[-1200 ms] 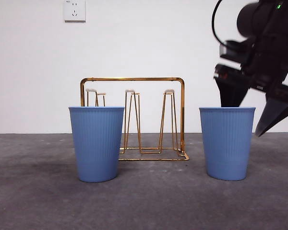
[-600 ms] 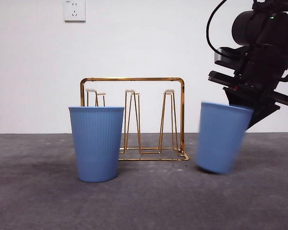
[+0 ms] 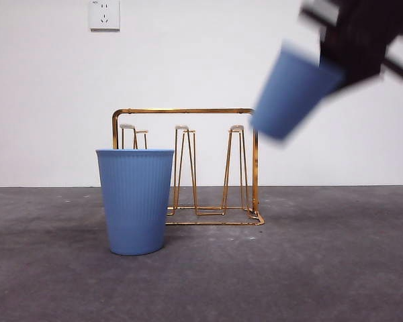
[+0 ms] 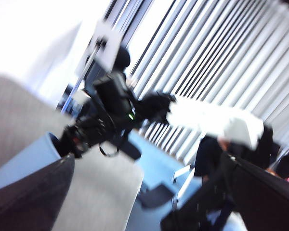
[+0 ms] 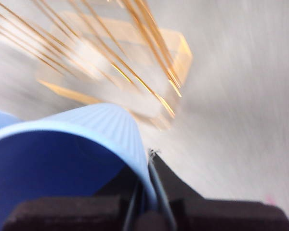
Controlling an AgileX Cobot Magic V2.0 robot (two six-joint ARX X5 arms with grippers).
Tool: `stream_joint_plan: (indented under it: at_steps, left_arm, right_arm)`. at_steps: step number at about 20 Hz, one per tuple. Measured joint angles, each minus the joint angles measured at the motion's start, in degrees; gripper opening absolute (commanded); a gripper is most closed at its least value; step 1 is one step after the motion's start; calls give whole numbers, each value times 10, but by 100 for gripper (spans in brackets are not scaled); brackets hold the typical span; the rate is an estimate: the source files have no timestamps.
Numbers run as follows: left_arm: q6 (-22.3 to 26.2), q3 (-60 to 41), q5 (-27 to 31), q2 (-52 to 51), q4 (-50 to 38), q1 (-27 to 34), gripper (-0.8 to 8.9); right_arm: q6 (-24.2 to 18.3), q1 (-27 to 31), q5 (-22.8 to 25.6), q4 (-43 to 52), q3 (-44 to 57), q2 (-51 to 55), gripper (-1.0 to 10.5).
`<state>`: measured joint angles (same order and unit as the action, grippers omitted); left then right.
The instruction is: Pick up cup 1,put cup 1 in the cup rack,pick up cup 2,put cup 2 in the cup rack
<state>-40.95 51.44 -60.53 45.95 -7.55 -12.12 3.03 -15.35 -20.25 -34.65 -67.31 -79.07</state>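
Your right end effector (image 5: 147,192) had cup 1 (image 3: 289,94) pinched by the rim, one jaw inside the wall and one outside, clamped on it. In the front view the cup hung clear of the surface (image 3: 322,268), tilted, its closed bottom pointing down toward the rack (image 3: 185,111) and its open mouth up toward the end effector (image 3: 339,70). The picture was motion-blurred there, so the exact tilt could not be read. The rack stood below and to one side of the end effector, the cup's bottom just beside and a little below the near end of the top bar.

Cup 2 (image 3: 135,201) stood upright on the surface, well apart from the right end effector, in front of the far end of the rack from it.

Your left end effector (image 4: 149,192) held nothing; its jaws stood apart, and its view looked off toward the room, with the right arm and cup 1 also in it.

Step in hand, as judged: carrying cup 1 to the rack; pickup done, placement not yet.

Next move, as judged: you would need the cup turned mouth-down and lined up over one of the upright pegs (image 3: 236,168), probably the one nearest the end effector, then lowered straight so the rim clears the top bar and does not snag the wire. Release only once the cup sits on the peg.
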Motion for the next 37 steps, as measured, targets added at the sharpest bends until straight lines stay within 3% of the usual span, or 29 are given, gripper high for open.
stream_joint_plan:
  at_steps: [6, 11, 17, 24, 30, 34, 37]
  left_arm:
    - [-151, 0, 77, 30, -225, -26, 627]
    - [-271, 0, 167, 79, -415, -77, 627]
    - [-366, 0, 257, 159, -607, -158, 627]
    - [-362, 1, 315, 223, -660, -236, 627]
    - [-297, 47, 334, 253, -648, -281, 628]
    - [-243, 83, 336, 257, -562, -296, 628]
    - [-213, 88, 358, 260, -553, -307, 628]
  right_arm:
    - [30, 0, -61, 49, -36, 145, -16]
    - [73, 0, -98, 193, -80, 236, -16]
    - [139, -1, -134, 338, -92, 264, -16]
    - [170, -51, -119, 357, -90, 239, -16]
    - [161, -121, -85, 361, -89, 216, -16]
    - [143, -177, -45, 392, -89, 185, -16]
    - [131, -210, -43, 399, -89, 174, -16]
